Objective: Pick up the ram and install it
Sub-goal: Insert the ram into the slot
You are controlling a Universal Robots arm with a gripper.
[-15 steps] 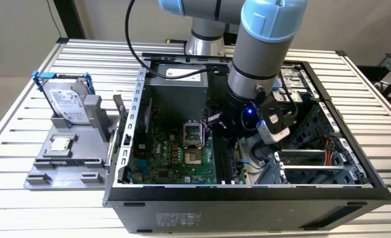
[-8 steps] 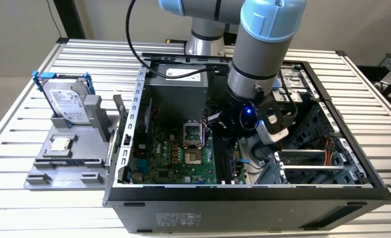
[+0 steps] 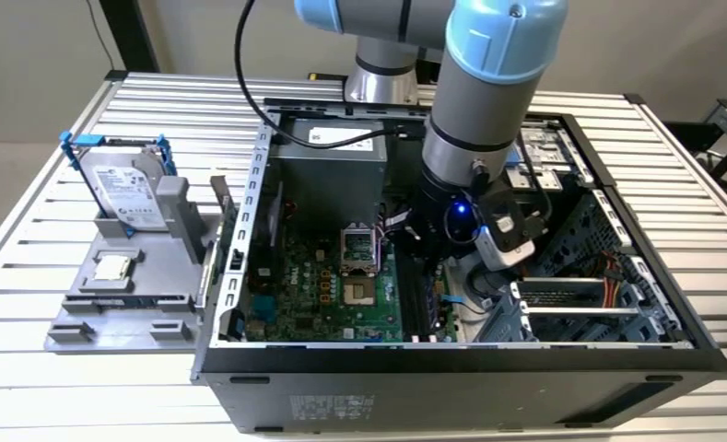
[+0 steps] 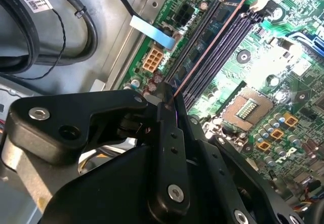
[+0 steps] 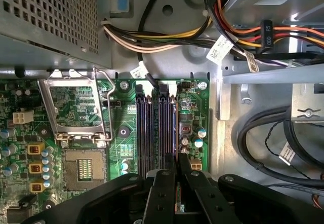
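Note:
My gripper is down inside the open computer case, over the long black memory slots of the green motherboard. In both wrist views its black fingers are pressed close together. The ram appears edge-on as a thin pinkish line running from the fingertips along one slot, level with the slot tops. My gripper looks shut on its near end. I cannot tell how deep the stick sits in the slot.
A CPU socket lies beside the slots. The perforated power supply, bundled wires and thick black cables crowd the case. Outside, on the exterior view's left, a hard drive in a blue frame stands on a grey fixture.

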